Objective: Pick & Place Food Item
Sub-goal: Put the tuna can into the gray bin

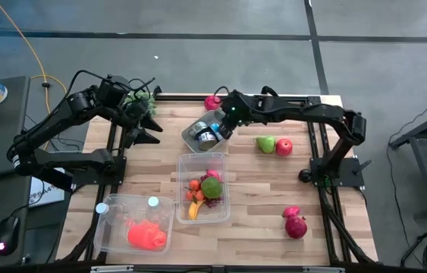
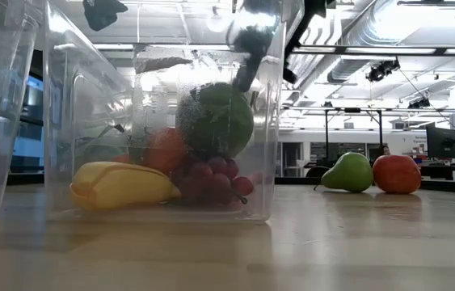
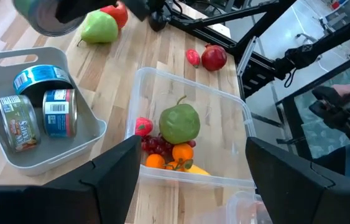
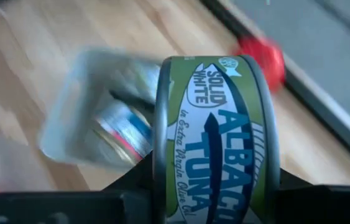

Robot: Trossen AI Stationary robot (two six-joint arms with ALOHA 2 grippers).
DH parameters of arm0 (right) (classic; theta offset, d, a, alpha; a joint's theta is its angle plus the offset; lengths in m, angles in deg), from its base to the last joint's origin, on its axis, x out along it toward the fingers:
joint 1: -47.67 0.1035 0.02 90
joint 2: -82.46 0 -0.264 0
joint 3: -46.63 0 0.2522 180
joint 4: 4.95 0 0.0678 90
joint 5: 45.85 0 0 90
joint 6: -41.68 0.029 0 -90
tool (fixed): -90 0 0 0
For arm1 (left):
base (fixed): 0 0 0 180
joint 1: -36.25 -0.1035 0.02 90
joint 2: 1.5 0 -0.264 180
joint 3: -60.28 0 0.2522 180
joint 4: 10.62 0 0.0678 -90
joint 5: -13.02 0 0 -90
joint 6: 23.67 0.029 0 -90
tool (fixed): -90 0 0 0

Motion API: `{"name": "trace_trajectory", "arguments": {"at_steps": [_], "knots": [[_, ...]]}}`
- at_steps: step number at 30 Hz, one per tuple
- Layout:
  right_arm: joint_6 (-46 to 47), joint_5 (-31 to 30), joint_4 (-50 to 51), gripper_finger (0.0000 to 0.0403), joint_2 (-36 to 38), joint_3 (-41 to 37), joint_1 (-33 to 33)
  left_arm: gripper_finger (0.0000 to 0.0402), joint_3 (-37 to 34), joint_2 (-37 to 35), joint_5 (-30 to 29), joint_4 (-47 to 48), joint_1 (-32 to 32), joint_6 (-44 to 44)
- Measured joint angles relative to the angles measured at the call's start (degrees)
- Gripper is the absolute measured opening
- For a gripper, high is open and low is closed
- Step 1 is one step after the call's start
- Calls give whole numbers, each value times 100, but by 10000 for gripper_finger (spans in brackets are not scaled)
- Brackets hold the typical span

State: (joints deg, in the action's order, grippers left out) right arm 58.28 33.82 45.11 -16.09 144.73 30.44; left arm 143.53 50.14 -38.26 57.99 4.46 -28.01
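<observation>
Gripping tuna can (image 4: 215, 143) edge-on, right claw (image 4: 215, 186) above blurred grey tray (image 1: 192, 133); left claw (image 3: 190, 168) open.

Overhead looking down, low view level, both sharing clear bin (image 1: 203, 186), wrist views close

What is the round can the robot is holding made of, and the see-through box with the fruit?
The tuna can in the right gripper looks like metal with a glossy printed label. The clear bin is probably plastic: you can see the fruit through its walls.
</observation>
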Motion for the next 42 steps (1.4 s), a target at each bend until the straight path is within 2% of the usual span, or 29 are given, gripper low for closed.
{"name": "trace_trajectory", "arguments": {"at_steps": [2, 7, 9, 17, 26, 40, 42], "knots": [[-184, -32, -219, 111, -11, 9, 39, 281, 2, 0, 2, 2, 0, -2], [-172, -132, -26, 111, -251, -12, -117, 281, 1, 0, 19, 69, 0, -37], [-142, -62, 203, 111, -353, -22, -186, 281, 1, 0, 20, 70, 0, -62], [-55, 366, 7, 111, -711, -18, -150, 281, 0, 0, 20, 66, 0, -175], [25, 93, -97, 111, -871, -2, -161, 281, 0, 0, 20, 66, 0, -199], [344, 583, -201, 112, -1434, -13, -154, 281, 0, 0, 20, 63, 2, -212], [324, 594, -215, 140, -1447, -13, -133, 281, 0, 0, 20, 63, 5, -212]]}}
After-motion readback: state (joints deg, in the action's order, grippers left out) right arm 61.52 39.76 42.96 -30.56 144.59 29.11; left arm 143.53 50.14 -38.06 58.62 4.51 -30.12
